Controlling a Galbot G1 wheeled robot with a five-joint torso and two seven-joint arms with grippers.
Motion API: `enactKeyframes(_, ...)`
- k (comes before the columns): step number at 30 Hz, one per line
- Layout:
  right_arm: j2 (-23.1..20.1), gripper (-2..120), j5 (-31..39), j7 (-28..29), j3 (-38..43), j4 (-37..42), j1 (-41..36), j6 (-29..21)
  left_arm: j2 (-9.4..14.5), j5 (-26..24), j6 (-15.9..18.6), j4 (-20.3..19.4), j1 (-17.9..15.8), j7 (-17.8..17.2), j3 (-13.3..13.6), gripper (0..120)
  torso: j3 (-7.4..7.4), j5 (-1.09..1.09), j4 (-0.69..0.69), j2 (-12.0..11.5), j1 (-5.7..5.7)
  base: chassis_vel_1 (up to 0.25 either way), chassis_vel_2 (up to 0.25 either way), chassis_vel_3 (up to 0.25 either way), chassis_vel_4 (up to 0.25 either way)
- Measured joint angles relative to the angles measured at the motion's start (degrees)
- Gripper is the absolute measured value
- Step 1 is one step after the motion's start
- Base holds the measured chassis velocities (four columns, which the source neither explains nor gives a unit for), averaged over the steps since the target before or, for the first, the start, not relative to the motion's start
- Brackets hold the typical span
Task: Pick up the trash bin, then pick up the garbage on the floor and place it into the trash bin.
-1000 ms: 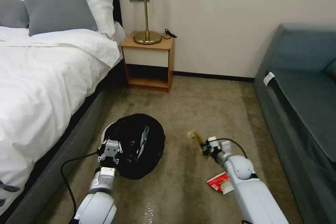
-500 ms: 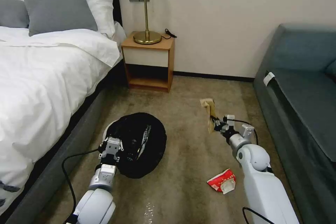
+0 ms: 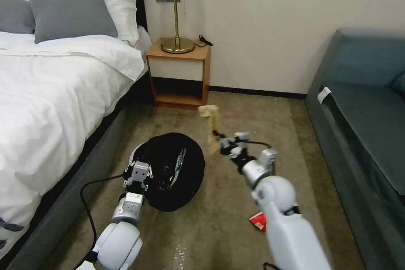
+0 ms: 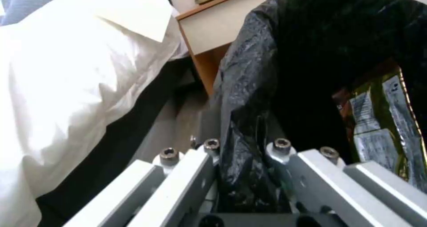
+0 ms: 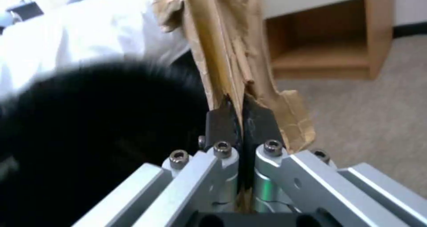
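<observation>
Arm shells: glossy white, rounded housings at the joints, on both the left and the right arm.
Wrist sections: silver-grey metal cylinders with darker bands between shell and gripper.
Left gripper (image 3: pixel 138 173): light grey block body, small dark fasteners on its face.
Right gripper (image 3: pixel 219 138): dark mechanism with pale grey blocks around it.
Cables: black, one looping out beside the left forearm, one arching over the right wrist.
Finger links, wrist views: brushed aluminium bars, angled in pairs, on a black base.
Screws: hex socket heads, four in a row per gripper.
Right fingertips (image 5: pixel 222 122): black flat pads.
</observation>
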Motion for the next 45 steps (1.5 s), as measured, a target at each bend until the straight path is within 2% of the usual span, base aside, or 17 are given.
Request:
enactKeyframes(18,1.9,0,-4.7,-1.1,-4.2,-5.2,-1.3,1.9,-0.3,-2.3,0.7,2.9,-5.2,-0.4,2.0,4,0.00,0.00,-0.01,0.0,0.00,0.000,0.000,0.000,0.000)
enactKeyframes(24,1.6,0,-6.2,-1.1,-4.8,-6.0,-1.3,1.8,-0.4,-2.5,0.7,3.3,-5.9,-0.5,2.7,4,0.00,0.01,-0.01,0.0,0.00,0.000,0.000,0.000,0.000)
enactKeyframes(28,1.3,1,-8.3,1.0,-4.8,-7.8,-1.0,1.7,-0.6,-2.6,0.8,3.3,-6.2,-0.5,3.6,4,0.00,0.01,-0.01,0.0,0.00,0.000,0.000,0.000,0.000)
enactKeyframes(29,1.3,6,-8.5,1.9,-4.7,-8.0,-1.0,1.7,-0.6,-2.6,0.8,3.3,-6.1,-0.5,3.8,4,0.00,0.01,-0.01,0.0,0.00,0.000,0.000,0.000,0.000)
enactKeyframes(30,1.3,6,-8.5,1.9,-4.7,-8.0,-1.0,1.7,-0.6,-2.6,0.8,3.3,-6.1,-0.5,3.8,4,0.00,0.01,-0.01,0.0,0.00,0.000,0.000,0.000,0.000)
enactKeyframes(32,1.2,16,-8.6,2.6,-4.5,-8.1,-1.2,1.7,-0.8,-2.4,0.8,3.3,-5.8,-0.5,4.1,4,0.00,0.01,-0.01,0.0,0.00,0.000,0.000,0.000,0.000)
enactKeyframes(33,1.2,16,-8.6,2.6,-4.5,-8.1,-1.2,1.7,-0.8,-2.4,0.8,3.3,-5.8,-0.5,4.1,4,0.00,0.01,-0.01,0.0,0.00,0.000,0.000,0.000,0.000)
enactKeyframes(36,0.9,33,-8.5,2.9,-4.0,-7.2,-1.6,1.7,-1.1,-1.8,0.7,3.4,-5.3,-0.5,4.3,4,0.00,0.01,-0.01,0.0,0.00,0.000,0.000,0.000,0.000)
enactKeyframes(37,0.9,33,-8.5,2.9,-4.0,-7.2,-1.6,1.7,-1.1,-1.8,0.7,3.4,-5.3,-0.5,4.3,4,0.00,0.01,-0.01,0.0,0.00,0.000,0.000,0.000,0.000)
enactKeyframes(39,0.8,42,-8.5,3.0,-3.7,-6.5,-2.0,1.6,-1.3,-1.6,0.5,3.6,-5.0,-0.5,4.3,4,0.00,0.01,-0.01,0.0,0.00,0.000,0.000,0.000,0.000)
enactKeyframes(40,0.8,42,-8.5,3.0,-3.7,-6.5,-2.0,1.6,-1.3,-1.6,0.5,3.6,-5.0,-0.5,4.3,4,0.00,0.01,-0.01,0.0,0.00,0.000,0.000,0.000,0.000)
enactKeyframes(43,0.4,58,-8.5,3.0,-3.5,-5.5,-2.8,1.4,-1.4,-1.5,0.1,3.8,-4.5,-0.4,3.8,4,0.00,0.01,-0.01,0.0,0.00,0.000,0.000,0.000,0.000)
enactKeyframes(45,0.4,61,-8.5,3.0,-3.4,-5.3,-2.9,1.4,-1.4,-1.5,0.0,3.9,-4.3,-0.4,3.6,4,0.00,0.01,-0.01,0.0,0.00,0.000,0.000,0.000,0.000)
